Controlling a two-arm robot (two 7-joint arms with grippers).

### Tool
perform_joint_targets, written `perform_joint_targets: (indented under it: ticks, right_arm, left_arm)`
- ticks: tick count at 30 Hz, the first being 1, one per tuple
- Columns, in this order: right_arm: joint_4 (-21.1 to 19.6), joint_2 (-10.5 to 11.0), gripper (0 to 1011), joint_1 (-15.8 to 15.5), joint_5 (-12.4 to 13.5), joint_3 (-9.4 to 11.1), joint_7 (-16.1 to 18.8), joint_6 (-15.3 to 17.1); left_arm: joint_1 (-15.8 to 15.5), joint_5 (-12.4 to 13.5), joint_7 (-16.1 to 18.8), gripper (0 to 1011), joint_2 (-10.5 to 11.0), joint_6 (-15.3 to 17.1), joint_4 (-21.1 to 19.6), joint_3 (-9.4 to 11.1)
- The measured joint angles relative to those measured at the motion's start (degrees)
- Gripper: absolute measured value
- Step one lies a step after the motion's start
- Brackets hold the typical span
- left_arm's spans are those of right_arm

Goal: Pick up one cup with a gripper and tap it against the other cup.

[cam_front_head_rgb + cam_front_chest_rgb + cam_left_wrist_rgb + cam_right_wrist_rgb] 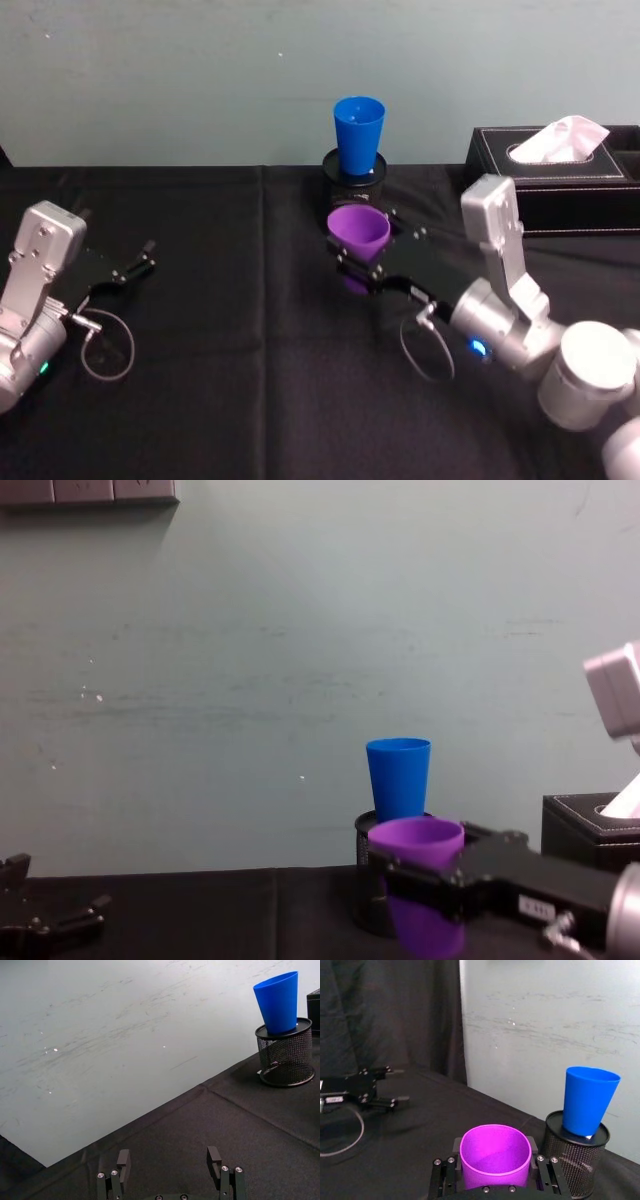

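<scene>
Right end effector [372, 262] clamps the purple cup [359, 232] mid-wall, holding it upright well off the desk [220, 400], near the blue cup [359, 134], not touching. Blue cup stands on a black mesh pen holder [286, 1055], so it's perched higher. Both look like light, thin, smooth plastic: likely slippery, may flex, so a mid-body grip suits and the tap wants to be gentle. Left end effector [170, 1166] sits open, parked well apart on the left
</scene>
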Motion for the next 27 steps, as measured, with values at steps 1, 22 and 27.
perform_joint_targets:
  ticks: [1, 22, 27]
  right_arm:
    - [0.18, 0.01, 724, -0.35, -0.11, -0.02, -0.01, -0.64]
    - [7.83, -1.88, 724, -2.90, -0.70, 0.76, 0.81, -6.44]
    - [8.31, -2.16, 724, -2.85, -0.38, 1.00, 1.18, -6.46]
  left_arm:
    - [0.00, 0.00, 0.00, 1000, 0.00, 0.00, 0.00, 0.00]
    - [0.00, 0.00, 0.00, 1000, 0.00, 0.00, 0.00, 0.00]
    - [0.00, 0.00, 0.00, 1000, 0.00, 0.00, 0.00, 0.00]
